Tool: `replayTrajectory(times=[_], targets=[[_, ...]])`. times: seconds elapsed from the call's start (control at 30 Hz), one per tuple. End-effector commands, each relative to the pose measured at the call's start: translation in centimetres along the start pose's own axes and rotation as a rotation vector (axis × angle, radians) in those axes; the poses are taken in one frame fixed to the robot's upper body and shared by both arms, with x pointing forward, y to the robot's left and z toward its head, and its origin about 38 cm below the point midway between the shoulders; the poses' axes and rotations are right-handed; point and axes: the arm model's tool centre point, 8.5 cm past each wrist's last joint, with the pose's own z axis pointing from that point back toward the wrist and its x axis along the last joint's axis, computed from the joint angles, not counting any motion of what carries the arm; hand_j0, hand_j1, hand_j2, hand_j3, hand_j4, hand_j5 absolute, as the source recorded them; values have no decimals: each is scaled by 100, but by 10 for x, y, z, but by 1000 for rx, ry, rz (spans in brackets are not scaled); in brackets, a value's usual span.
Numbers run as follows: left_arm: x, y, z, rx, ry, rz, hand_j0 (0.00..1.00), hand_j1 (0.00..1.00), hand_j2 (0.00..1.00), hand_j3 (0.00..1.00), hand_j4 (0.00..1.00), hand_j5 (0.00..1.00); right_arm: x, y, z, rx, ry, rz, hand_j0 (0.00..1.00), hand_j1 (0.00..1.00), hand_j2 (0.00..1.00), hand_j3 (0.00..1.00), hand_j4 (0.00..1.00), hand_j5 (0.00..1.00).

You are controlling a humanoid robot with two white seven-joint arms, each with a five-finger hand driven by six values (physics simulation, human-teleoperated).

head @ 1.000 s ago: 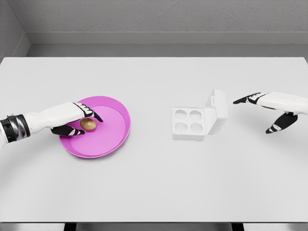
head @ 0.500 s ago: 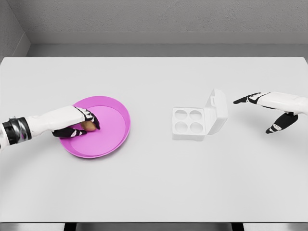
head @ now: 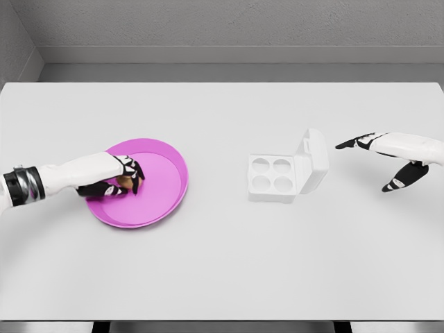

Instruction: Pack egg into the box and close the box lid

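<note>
I've got the left hand's fingers (head: 132, 168) curled down around the egg (head: 125, 182), thumb below and the others over the top, so only a sliver of brown shell peeks out between the black-and-white fingertips. The left hand (head: 114, 177) is clamped on that egg inside the pink plate (head: 166, 182), close to the plate's middle, slightly toward nine o'clock; I can't tell whether the egg is touching the plate floor or just clear of it. The white forearm runs out from the wrist to the picture's left edge, with a dark metal cuff showing near the border. Looking across the white table (head: 222, 263), the egg box (head: 272, 177) sits toward three o'clock from the plate, well apart from it, its four round cups showing bare. Its lid (head: 313, 159) stands open, hinged on the box's three o'clock side and tilted away from the cups. Farther out toward three o'clock, the right hand (head: 388, 156) hovers above the table near the lid but not touching it, fingers spread and loose, the long ones pointing toward nine o'clock at the box, thumb hanging below, nothing in its grasp. Its arm comes in from the right edge.
</note>
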Motion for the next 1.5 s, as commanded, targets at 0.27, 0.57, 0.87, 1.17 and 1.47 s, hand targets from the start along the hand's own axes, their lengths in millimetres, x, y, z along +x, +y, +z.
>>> replayTrajectory(times=[0.27,0.57,0.87,1.17,1.47], targets=[[38,21,-49,74,-144,-5,32,32,32,32,32,32,0,0,0,-4,-1,-7,100,100,100,100,100,100],[63,23,-84,112,-226,6,31,31,31,31,31,31,0,-1,0,-5,-1,-4,100,100,100,100,100,100],[64,31,-88,117,-233,-1,31,31,31,31,31,31,1,-1,0,-4,-2,-2,100,100,100,100,100,100],[77,34,-110,130,-271,8,31,31,31,31,31,31,0,-1,1,-4,1,-3,100,100,100,100,100,100],[99,37,-133,135,-329,-2,31,31,31,31,31,31,-1,-1,2,-2,4,-3,100,100,100,100,100,100]])
